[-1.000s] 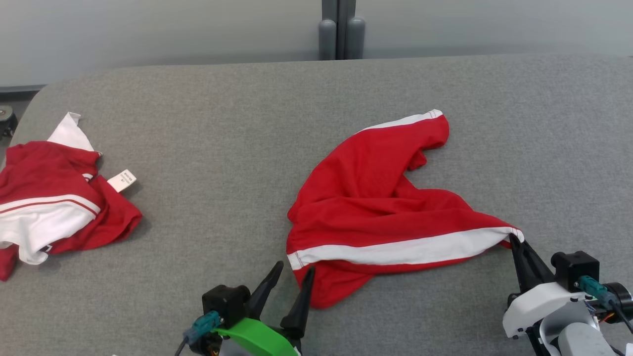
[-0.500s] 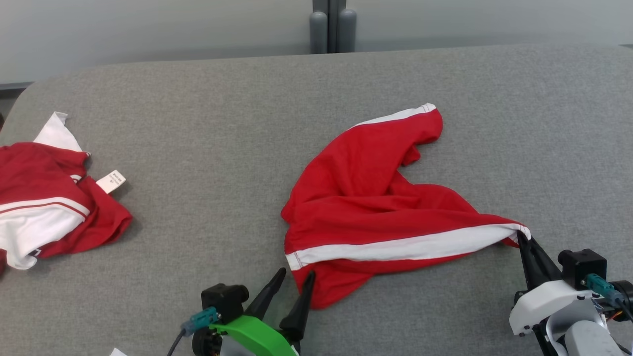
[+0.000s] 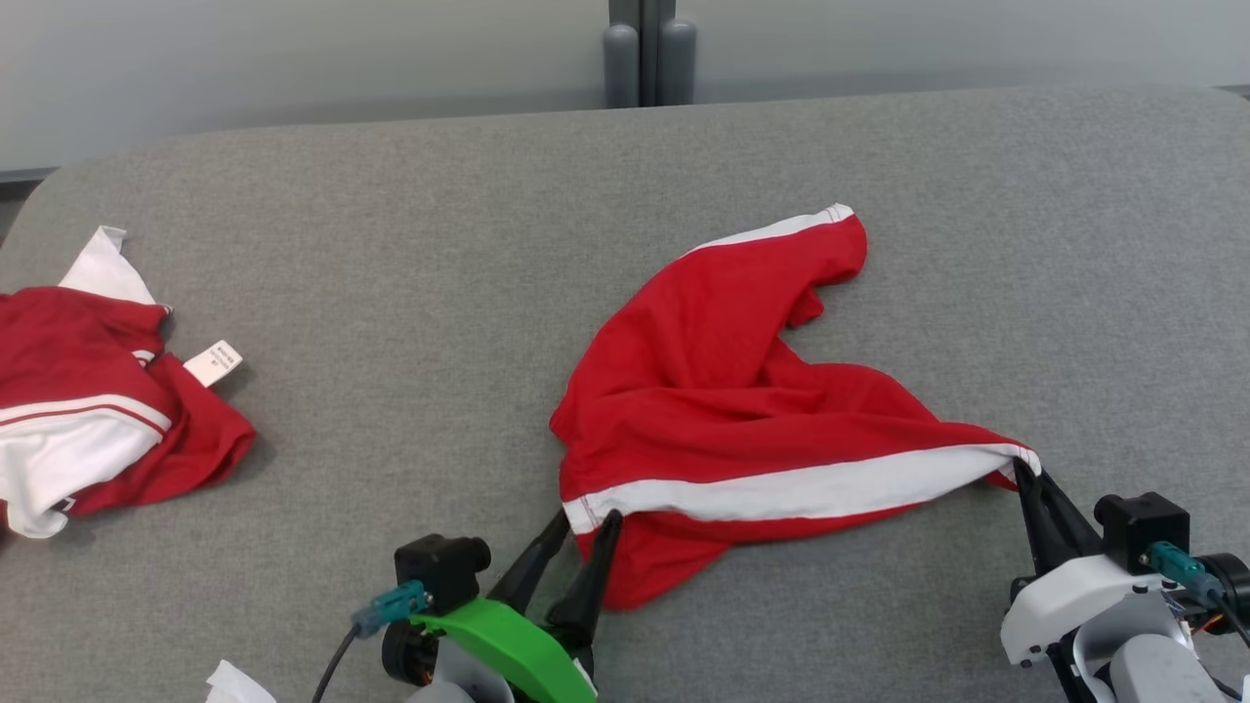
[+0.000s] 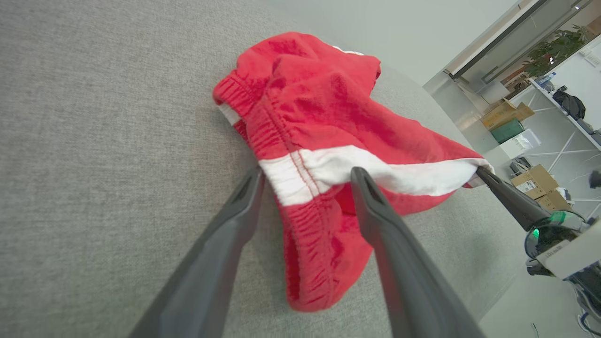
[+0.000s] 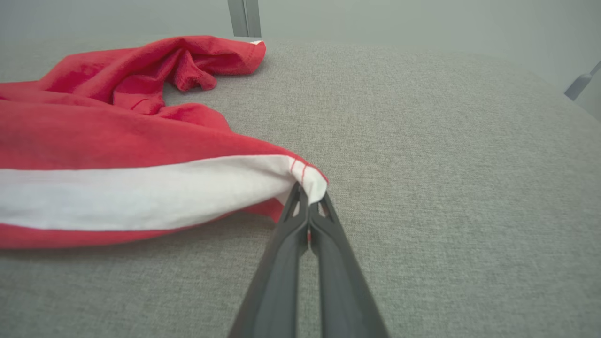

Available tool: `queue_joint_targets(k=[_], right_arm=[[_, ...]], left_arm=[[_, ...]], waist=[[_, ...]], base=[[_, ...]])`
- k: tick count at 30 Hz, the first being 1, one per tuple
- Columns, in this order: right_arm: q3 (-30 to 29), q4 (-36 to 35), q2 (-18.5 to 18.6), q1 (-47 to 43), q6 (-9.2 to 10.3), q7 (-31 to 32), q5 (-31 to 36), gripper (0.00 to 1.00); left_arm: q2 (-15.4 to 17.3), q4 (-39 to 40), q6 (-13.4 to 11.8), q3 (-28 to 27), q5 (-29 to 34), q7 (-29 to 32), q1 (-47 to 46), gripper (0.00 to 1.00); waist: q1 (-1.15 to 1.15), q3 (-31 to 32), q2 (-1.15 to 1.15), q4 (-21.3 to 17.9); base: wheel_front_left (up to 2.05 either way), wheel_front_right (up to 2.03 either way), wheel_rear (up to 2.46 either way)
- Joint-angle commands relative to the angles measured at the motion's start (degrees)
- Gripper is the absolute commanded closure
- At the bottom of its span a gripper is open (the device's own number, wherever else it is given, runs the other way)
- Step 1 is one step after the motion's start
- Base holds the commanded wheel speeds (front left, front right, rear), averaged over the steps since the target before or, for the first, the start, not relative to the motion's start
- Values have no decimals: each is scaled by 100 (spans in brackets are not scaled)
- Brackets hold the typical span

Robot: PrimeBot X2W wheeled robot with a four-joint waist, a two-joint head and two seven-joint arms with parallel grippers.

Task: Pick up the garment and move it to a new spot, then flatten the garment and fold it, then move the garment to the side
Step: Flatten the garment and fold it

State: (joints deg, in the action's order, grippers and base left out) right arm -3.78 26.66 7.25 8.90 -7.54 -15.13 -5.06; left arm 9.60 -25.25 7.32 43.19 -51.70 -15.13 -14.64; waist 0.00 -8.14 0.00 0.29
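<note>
- Your left pincer has crept forward. A second ago it sat short of the garment; now its spread, empty fingers straddle the near end of the white stripe.
- Your right pincer stays clenched on the stripe's other end.
- The rest lies crumpled on the desk beyond both pincers.
- A second grip looks imminent, and then flattening can start.

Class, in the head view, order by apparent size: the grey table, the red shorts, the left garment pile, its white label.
grey table
red shorts
left garment pile (partly out of frame)
white label
</note>
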Motion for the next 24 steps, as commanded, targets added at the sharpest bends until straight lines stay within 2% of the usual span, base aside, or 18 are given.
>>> queue_joint_targets(k=[1,7,13,18,24], right_arm=[[0,15,38,-10,10,-3,-31,100],[9,-37,46,-2,10,-3,-54,100],[99,-519,40,158,9,-3,-255,100],[365,-1270,369,459,10,-3,-613,100],[814,-1934,1218,1226,10,-2,-857,100]], left_arm=[[43,13,26,41,-48,-3,-23,100],[55,235,26,-163,28,-3,67,100],[243,730,26,-332,378,-3,52,100],[890,1490,26,-377,798,-4,-442,100],[1949,2161,26,-260,1181,-3,-1576,100]], waist=[[0,9,0,1],[0,77,0,6],[0,240,0,-22],[0,441,0,-105],[0,461,0,-226]], base=[[0,0,0],[0,0,0],[0,0,0],[0,0,0],[0,0,0]])
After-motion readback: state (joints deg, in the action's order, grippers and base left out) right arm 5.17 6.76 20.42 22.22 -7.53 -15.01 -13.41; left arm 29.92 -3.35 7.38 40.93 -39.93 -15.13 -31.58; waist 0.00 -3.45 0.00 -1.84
